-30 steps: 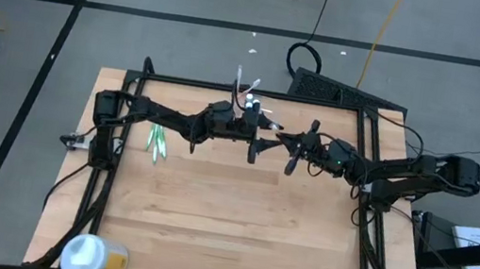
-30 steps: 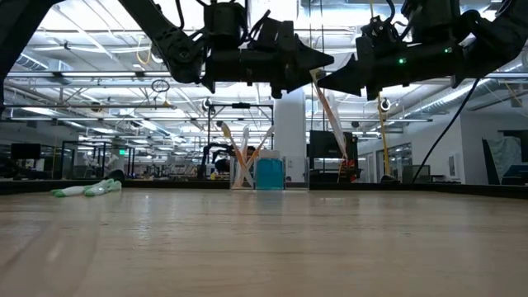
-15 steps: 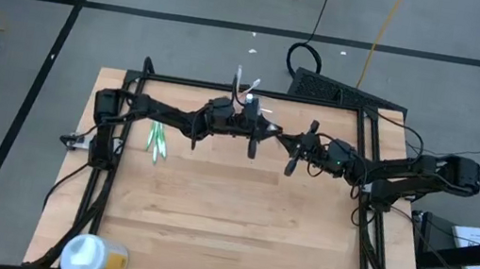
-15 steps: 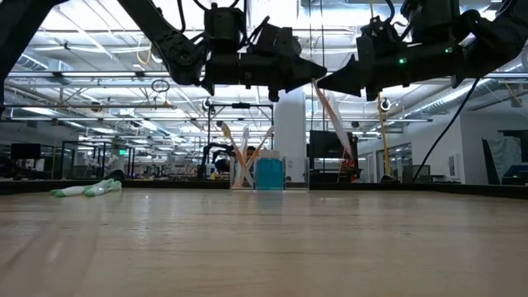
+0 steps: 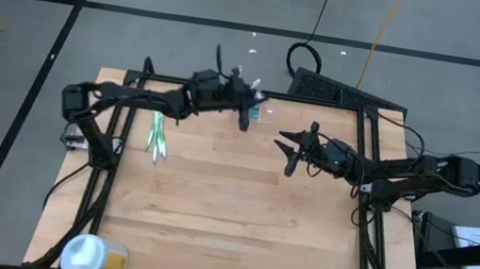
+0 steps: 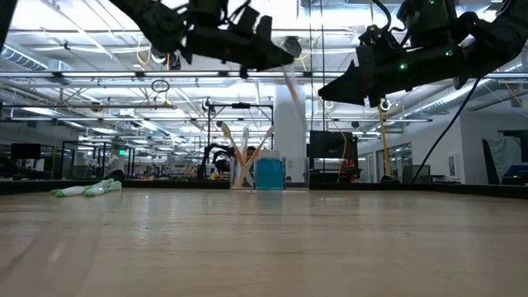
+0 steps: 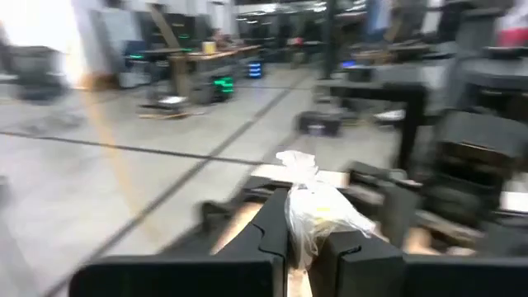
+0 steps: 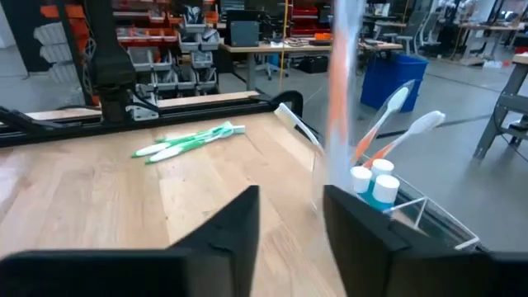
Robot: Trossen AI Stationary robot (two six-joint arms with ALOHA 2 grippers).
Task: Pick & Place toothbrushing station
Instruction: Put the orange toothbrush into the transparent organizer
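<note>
Thin orange-and-white toothbrush (image 6: 291,85) is clamped by one end in left gripper (image 5: 245,116), while right gripper (image 5: 286,151) is held apart and empty: it could be shaken loose short of the small clear plastic holder (image 5: 267,114).

In the left wrist view the whole room is smeared by motion blur, and the crinkled clear wrapper (image 7: 318,210) between the dark fingers (image 7: 268,235) cannot be identified. In the right wrist view a blurred orange-and-white streak (image 8: 342,78) crosses the toothbrushing station (image 8: 388,194), which is partly hidden behind the finger.
</note>
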